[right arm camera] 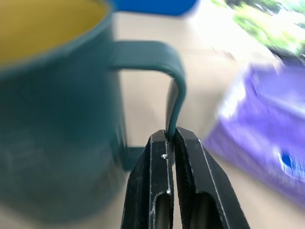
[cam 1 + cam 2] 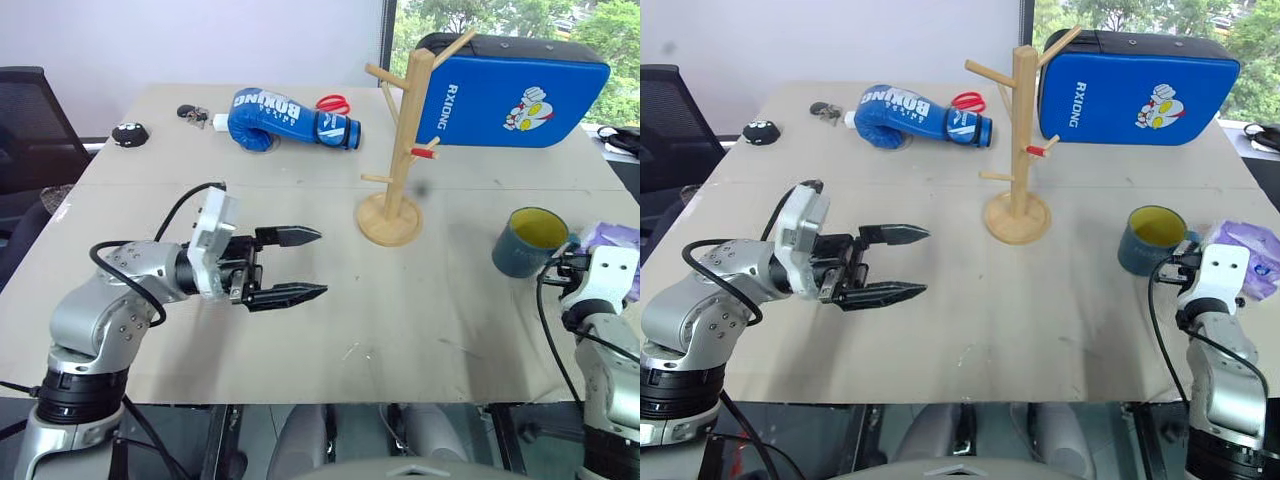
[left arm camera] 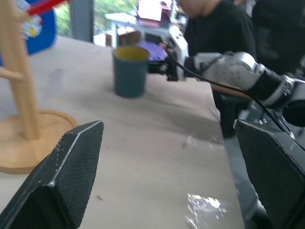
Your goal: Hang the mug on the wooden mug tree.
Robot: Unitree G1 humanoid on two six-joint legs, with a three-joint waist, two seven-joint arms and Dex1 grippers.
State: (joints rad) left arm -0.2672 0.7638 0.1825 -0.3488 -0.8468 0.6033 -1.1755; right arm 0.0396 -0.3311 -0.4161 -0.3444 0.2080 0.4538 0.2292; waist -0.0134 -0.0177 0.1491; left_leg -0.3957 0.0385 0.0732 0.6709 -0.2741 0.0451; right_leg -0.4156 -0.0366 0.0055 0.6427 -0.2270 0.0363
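Observation:
The dark teal mug (image 2: 528, 243) with a yellow inside stands upright on the table at the right, its handle (image 1: 169, 71) turned toward my right arm. My right gripper (image 1: 172, 135) is shut on the lower part of that handle. The wooden mug tree (image 2: 405, 150) stands upright at the table's middle back, to the left of the mug, with a red-tipped peg (image 2: 426, 153). My left gripper (image 2: 322, 263) hovers open and empty over the table's left half, pointing past the front of the tree's base, well short of it.
A blue boxing glove (image 2: 270, 118), red scissors (image 2: 333, 103), keys (image 2: 192, 113) and a small black object (image 2: 130, 133) lie along the back. A blue pad (image 2: 510, 95) stands behind the tree. A purple bag (image 2: 615, 238) lies beside the mug. A person (image 3: 214, 28) stands past the table's right side.

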